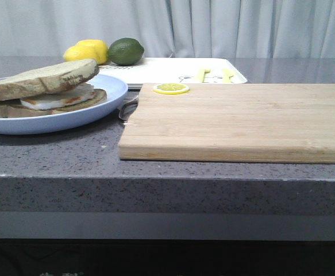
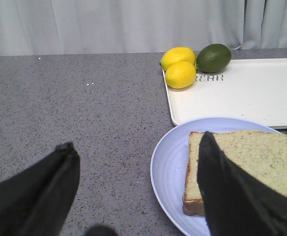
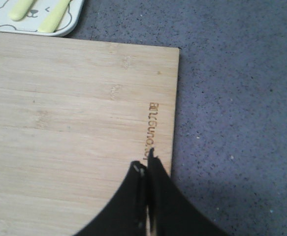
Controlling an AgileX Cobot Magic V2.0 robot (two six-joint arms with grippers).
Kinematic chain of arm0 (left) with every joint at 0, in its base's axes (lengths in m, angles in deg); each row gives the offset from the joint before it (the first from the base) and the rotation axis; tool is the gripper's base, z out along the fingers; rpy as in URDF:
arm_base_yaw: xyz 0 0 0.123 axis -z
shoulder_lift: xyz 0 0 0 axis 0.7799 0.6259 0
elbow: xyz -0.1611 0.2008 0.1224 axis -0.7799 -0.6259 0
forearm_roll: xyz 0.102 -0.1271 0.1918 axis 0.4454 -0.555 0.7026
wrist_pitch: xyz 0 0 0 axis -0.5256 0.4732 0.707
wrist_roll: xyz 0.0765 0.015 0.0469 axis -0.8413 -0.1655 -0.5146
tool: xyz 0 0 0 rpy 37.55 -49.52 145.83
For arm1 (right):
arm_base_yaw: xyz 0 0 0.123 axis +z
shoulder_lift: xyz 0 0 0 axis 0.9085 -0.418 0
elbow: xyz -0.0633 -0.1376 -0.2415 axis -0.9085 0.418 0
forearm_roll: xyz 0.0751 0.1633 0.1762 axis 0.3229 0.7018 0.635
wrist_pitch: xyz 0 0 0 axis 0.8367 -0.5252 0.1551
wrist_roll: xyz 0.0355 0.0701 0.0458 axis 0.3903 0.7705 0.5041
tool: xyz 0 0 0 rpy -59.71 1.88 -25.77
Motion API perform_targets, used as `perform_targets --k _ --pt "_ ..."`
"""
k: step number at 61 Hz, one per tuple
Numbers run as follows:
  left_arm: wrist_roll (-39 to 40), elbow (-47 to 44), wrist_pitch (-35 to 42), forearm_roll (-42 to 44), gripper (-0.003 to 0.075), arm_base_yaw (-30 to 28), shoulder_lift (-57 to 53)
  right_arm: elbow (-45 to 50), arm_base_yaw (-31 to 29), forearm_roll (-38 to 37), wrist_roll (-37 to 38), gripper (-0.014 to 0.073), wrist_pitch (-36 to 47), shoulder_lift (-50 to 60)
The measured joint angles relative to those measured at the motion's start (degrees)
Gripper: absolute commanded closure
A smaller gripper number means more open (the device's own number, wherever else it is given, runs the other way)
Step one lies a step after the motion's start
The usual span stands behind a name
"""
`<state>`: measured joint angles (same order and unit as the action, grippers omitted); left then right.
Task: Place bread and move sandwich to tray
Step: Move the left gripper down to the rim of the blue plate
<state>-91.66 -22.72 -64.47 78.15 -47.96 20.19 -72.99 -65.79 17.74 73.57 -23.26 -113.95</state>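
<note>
The sandwich (image 1: 52, 95) lies on a round light-blue plate (image 1: 107, 100) at the table's left: a flat lower slice, a white-and-orange fried egg (image 1: 61, 98), and the thick bread (image 1: 46, 79) resting tilted on top. Behind the board sits the white tray (image 1: 167, 69) with yellow figures. Neither gripper shows in the front view. My left gripper (image 2: 136, 139) is open and holds nothing. It hovers over the table at the plate's (image 2: 170, 162) edge, one finger in front of the bread (image 2: 261, 152). My right gripper (image 3: 145, 164) is shut on nothing, above the wooden cutting board (image 3: 74, 113) near its edge.
The cutting board (image 1: 236, 121) fills the table's middle and right, with a lemon slice (image 1: 171, 88) at its far left corner. Two lemons (image 2: 180, 73) and a lime (image 2: 213, 57) sit at the tray's (image 2: 251, 93) far left corner. Grey curtains hang behind.
</note>
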Motion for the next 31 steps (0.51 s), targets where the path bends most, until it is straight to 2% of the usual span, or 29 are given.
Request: perform_targets --k 6,17,31 --pt "0.0 0.0 0.0 0.0 0.0230 0.0 0.0 8.7 0.0 0.0 -0.1 0.0671 5.4 10.6" --pt "0.0 0.0 0.0 0.0 0.0230 0.0 0.0 17.6 0.0 0.0 -0.2 0.0671 8.8 24.2" --pt "0.0 0.1 1.2 -2.2 0.0230 0.0 0.1 21.8 0.0 0.0 -0.3 0.0671 12.3 29.7"
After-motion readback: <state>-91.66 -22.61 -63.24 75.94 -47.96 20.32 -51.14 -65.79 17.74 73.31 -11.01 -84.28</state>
